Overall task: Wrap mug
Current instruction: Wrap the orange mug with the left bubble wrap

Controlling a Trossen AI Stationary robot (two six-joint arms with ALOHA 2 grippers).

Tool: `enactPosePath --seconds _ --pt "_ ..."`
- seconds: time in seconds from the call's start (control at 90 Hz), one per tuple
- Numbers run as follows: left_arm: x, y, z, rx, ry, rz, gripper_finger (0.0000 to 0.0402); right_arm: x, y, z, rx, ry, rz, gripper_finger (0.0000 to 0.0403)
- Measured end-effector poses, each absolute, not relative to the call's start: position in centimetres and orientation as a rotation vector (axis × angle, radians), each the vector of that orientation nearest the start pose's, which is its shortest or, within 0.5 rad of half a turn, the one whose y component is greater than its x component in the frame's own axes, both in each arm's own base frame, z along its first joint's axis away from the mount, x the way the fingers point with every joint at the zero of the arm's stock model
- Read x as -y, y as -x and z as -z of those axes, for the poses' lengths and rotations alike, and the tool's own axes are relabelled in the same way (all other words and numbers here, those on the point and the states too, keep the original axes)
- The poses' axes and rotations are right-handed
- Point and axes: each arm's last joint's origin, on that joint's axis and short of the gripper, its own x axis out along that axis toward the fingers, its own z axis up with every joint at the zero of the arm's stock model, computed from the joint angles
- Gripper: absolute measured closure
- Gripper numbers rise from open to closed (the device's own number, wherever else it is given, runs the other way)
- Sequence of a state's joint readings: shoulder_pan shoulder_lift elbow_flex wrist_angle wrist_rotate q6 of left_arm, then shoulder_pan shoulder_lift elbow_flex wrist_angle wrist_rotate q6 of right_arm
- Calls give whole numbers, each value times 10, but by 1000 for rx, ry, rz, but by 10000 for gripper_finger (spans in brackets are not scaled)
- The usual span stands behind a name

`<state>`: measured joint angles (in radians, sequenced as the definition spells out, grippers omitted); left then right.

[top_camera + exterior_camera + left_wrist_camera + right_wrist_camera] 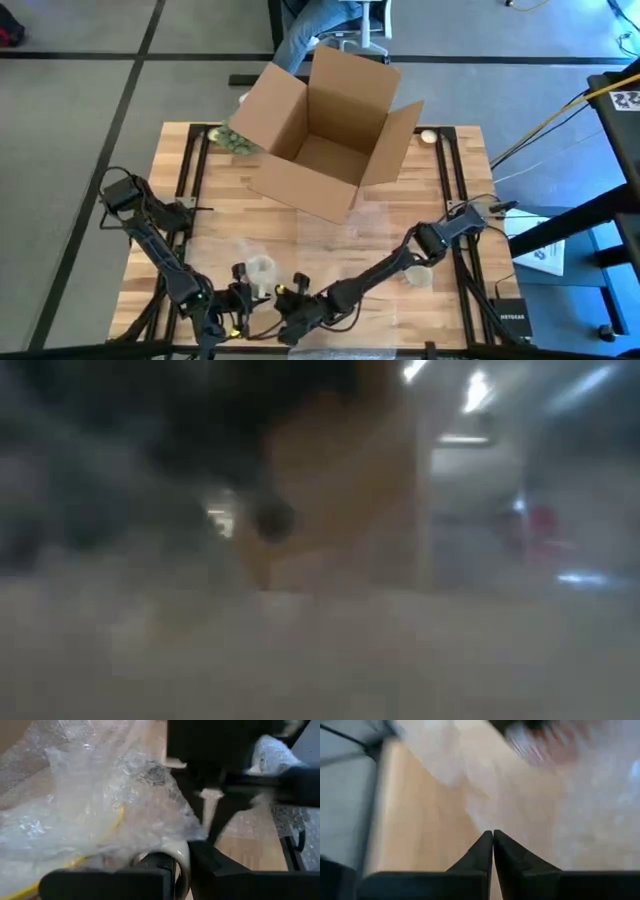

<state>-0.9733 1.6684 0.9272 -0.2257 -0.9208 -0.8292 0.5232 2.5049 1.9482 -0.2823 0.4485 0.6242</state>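
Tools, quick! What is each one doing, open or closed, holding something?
Left tool: closed on the mug handle, bubble wrap draped over it.
Right tool: closed, holding nothing visible.

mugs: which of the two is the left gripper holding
The mug near the table's front left, under bubble wrap; left gripper pinches its handle. The other mug sits untouched by the right arm.
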Motion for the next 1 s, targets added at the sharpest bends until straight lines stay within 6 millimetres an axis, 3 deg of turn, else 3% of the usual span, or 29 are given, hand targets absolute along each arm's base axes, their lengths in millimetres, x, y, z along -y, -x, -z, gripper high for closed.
enactPosePath --seconds 0.633,0.867,1.0 --pt "236 -190 -169 -543 -138 -261 389 -260 -462 -109 -829 -195 103 402" --pt "237 -191 -169 -532 -83 -271 389 -248 -475 -141 -618 -229 213 402" --pt "236 -190 -169 -535 -88 -275 389 -229 -484 -110 -673 -196 278 402"
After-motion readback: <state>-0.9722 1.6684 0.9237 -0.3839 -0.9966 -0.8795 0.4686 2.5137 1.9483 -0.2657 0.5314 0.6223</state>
